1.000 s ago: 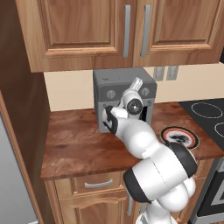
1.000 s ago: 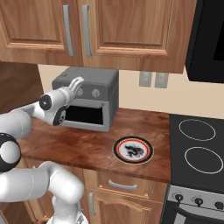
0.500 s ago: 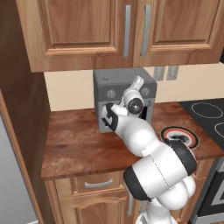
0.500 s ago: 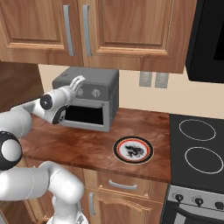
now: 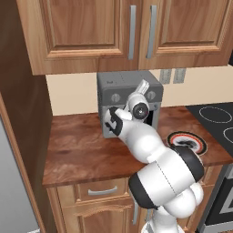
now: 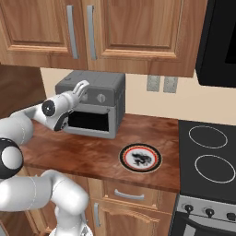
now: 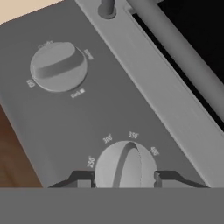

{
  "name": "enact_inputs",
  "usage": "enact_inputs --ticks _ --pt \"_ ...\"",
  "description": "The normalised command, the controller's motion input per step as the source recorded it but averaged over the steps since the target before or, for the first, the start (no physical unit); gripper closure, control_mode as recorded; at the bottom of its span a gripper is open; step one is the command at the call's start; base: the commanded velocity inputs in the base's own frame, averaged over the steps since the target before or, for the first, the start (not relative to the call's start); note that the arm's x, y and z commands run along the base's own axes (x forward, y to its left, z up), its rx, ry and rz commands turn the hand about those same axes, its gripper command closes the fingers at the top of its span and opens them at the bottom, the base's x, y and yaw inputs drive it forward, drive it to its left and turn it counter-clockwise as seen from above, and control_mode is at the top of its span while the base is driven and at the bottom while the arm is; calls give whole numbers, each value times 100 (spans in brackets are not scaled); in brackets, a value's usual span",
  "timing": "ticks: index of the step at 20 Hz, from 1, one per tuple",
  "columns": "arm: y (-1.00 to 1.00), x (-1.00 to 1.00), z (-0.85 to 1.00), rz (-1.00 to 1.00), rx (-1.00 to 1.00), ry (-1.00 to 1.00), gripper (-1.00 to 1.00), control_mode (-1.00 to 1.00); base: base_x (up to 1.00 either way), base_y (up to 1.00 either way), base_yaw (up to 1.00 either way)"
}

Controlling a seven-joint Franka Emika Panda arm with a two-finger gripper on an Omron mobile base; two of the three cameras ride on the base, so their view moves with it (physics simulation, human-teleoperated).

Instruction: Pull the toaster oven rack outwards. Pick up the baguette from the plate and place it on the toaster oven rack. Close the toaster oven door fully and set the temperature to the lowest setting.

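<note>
Toaster oven (image 6: 94, 108): a boxy grey unit on the brown wooden counter (image 6: 92, 154), under the wooden wall cabinets (image 6: 97, 32); upper left of centre in the right base view, centre of the left base view (image 5: 129, 88).
Toaster oven door (image 6: 90, 120): shut upright against the front, its black glass window facing out; in the hand view its thin bar handle (image 7: 175, 41) runs diagonally across the upper right.
Gripper (image 7: 125, 178): at the bottom centre of the hand view, one dark finger tip (image 7: 81, 178) on each side of the temperature knob (image 7: 126, 165), each tip right at the knob's edge in the picture; the jaws stand narrowly apart, and whether they actually press on the knob cannot be told.
Temperature knob: round, grey, with a raised ridge standing nearly upright in the hand view; printed marks 250, 300, 350 and 400 arc above it.
Second knob (image 7: 58, 66): upper left of the hand view, ridge lying slanted, small unreadable lettering around it.
Arm: in the right base view it reaches from the lower left up to the oven's upper front panel; in the left base view the wrist covers the panel's middle.
Plate (image 6: 140, 157): on the counter, lower centre of the right base view, between the oven and the black stovetop (image 6: 209, 156); right of centre in the left base view (image 5: 182, 139), partly behind the arm.
Baguette: not discernible on the plate; the oven's inside cannot be seen through the dark glass.
</note>
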Motion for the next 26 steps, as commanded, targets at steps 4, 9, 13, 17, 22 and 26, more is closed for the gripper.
enact_inputs --ticks 4,9,13,17,22,26 --pt "1 0 0 0 -6 0 100 -100 0 0 0" --pt "2 0 0 0 -22 8 100 -100 0 0 0" --pt "2 0 0 0 -33 14 100 -100 0 0 0" --pt "0 0 0 1 -32 13 100 -100 0 0 0" --pt "0 0 0 2 -31 13 100 -100 0 0 0" --pt "-2 0 2 5 -29 12 100 -100 0 0 0"
